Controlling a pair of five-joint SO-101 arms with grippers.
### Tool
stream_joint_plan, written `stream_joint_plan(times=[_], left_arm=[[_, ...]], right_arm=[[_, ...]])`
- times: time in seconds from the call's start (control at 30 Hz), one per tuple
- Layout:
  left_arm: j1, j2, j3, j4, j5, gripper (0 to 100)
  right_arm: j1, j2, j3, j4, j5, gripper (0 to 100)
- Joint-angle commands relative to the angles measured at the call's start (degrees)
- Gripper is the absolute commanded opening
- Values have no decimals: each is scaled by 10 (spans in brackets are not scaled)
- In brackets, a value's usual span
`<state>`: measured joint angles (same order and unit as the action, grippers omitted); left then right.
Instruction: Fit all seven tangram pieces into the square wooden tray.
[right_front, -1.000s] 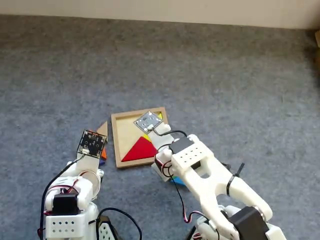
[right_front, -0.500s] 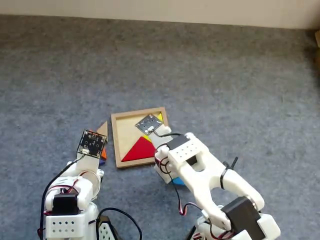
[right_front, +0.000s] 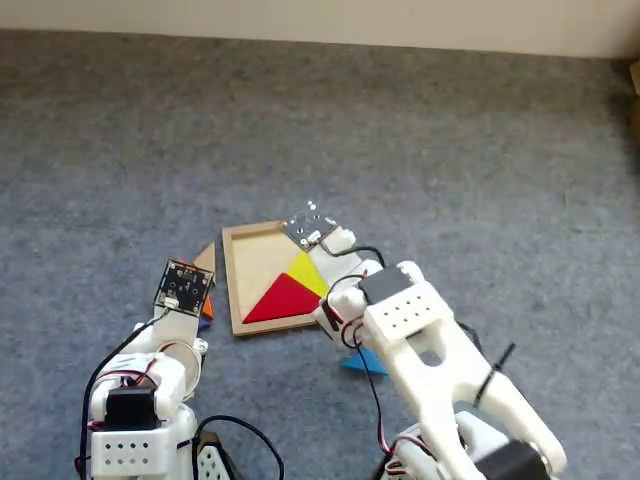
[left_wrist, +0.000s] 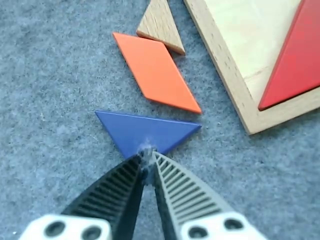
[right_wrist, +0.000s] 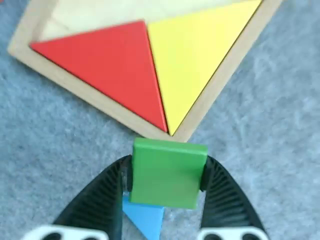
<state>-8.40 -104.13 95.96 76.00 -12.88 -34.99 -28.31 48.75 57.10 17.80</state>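
Observation:
The square wooden tray (right_front: 228, 280) holds a red triangle (right_front: 283, 298) and a yellow triangle (right_front: 307, 270) side by side. My right gripper (right_wrist: 167, 165) is shut on a green square (right_wrist: 169, 172), held just outside the tray (right_wrist: 85, 86) corner where the red (right_wrist: 105, 65) and yellow (right_wrist: 195, 55) triangles meet. A light blue triangle (right_wrist: 145, 220) lies on the carpet under it. My left gripper (left_wrist: 146, 156) is shut, tips at the point of a dark blue triangle (left_wrist: 145, 131). An orange parallelogram (left_wrist: 157, 72) and a wooden triangle (left_wrist: 161, 27) lie beside the tray (left_wrist: 227, 65).
Grey carpet spreads all around, with open floor beyond the tray. The light blue triangle (right_front: 360, 362) sits by the right arm's base side. The wooden triangle (right_front: 206, 256) and an orange edge (right_front: 207, 310) peek out at the tray's left.
The right arm has swung rightward and off the tray, uncovering the yellow triangle in the high view. The left arm has kept still.

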Motion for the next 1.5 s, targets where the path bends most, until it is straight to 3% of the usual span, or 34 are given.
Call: stream_joint_plan(times=[0.0, 0.23, 0.7, 1.13, 1.33, 1.47], left_arm=[[-6, -3, 12, 2, 4, 9], [-6, -3, 12, 2, 4, 9], [-6, -3, 12, 2, 4, 9], [-6, -3, 12, 2, 4, 9], [-6, -3, 12, 2, 4, 9], [-6, -3, 12, 2, 4, 9]], right_arm=[[6, -47, -48, -18, 8, 63], [0, 12, -95, -167, 9, 63], [-93, 267, -133, -393, 9, 63], [-131, 281, -129, -405, 9, 70], [-132, 281, -129, -405, 9, 192], [-132, 279, -128, -398, 9, 213]])
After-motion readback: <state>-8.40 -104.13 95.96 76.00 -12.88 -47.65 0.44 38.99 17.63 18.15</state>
